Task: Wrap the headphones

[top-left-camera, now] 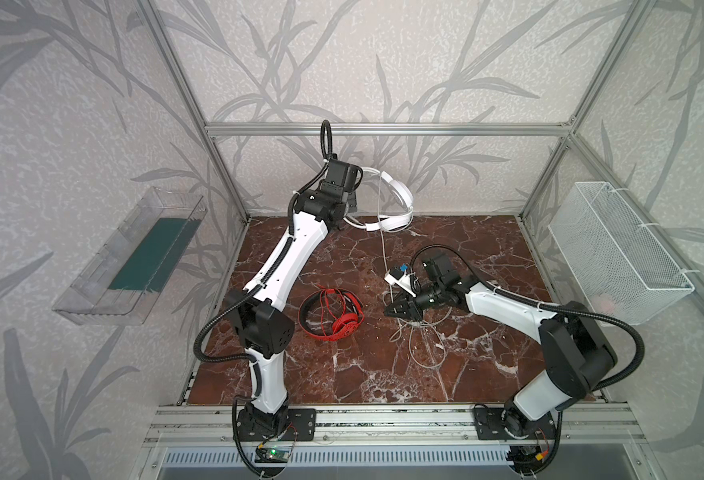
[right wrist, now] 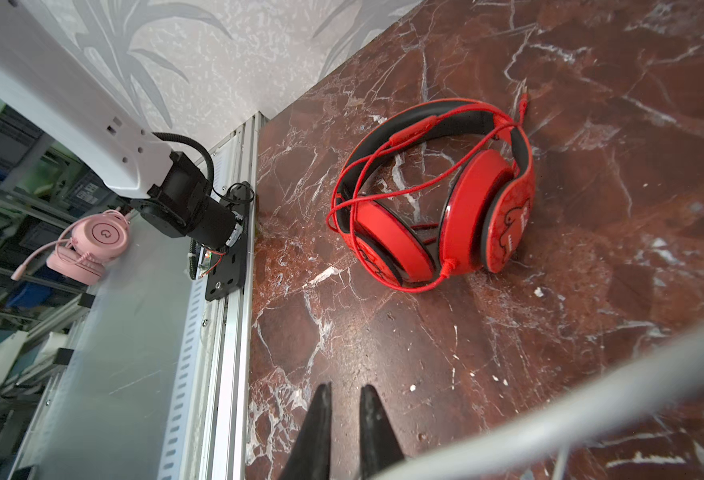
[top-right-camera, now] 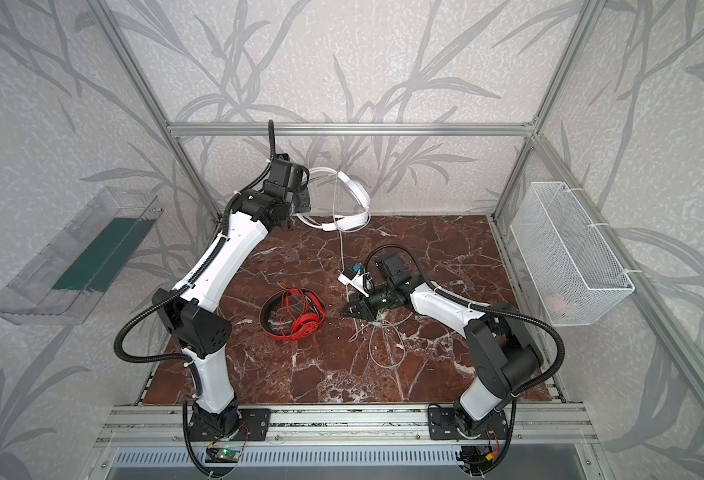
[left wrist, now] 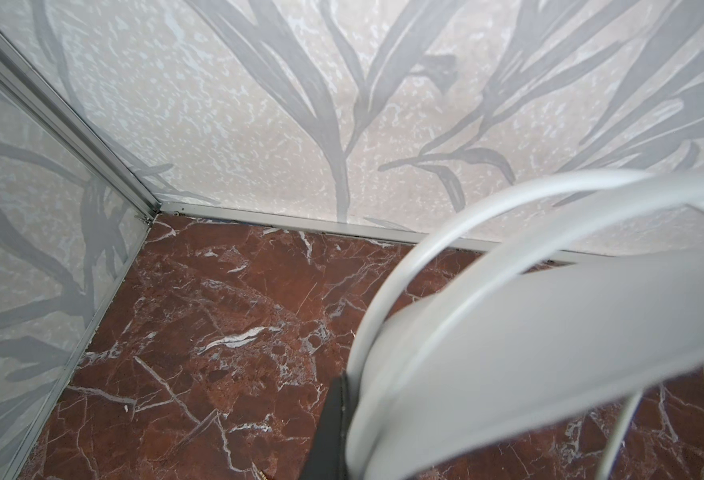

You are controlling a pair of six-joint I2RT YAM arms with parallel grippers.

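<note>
The white headphones [top-left-camera: 400,193] [top-right-camera: 356,191] hang in the air near the back wall, and my left gripper [top-left-camera: 353,205] is shut on their band. In the left wrist view one black finger [left wrist: 331,428] presses against the white band [left wrist: 549,340]. Their long white-grey cable [top-left-camera: 383,245] drops to a loose coil [top-left-camera: 425,338] [top-right-camera: 383,338] on the table. My right gripper [top-left-camera: 389,311] [right wrist: 345,388] hovers low beside that coil, open by a narrow gap with nothing between the fingers. The blurred cable [right wrist: 570,411] crosses close behind them. The red headphones [top-left-camera: 345,324] [top-right-camera: 304,326] [right wrist: 479,199], cable looped round them, lie mid-table left of the right gripper.
A clear plastic tray [top-left-camera: 134,257] is fixed to the left wall and a white wire basket [top-left-camera: 616,253] to the right wall. Pink headphones [right wrist: 96,241] lie outside the cell by the front rail [top-left-camera: 383,419]. The marble tabletop [top-left-camera: 362,374] ends at aluminium frame posts.
</note>
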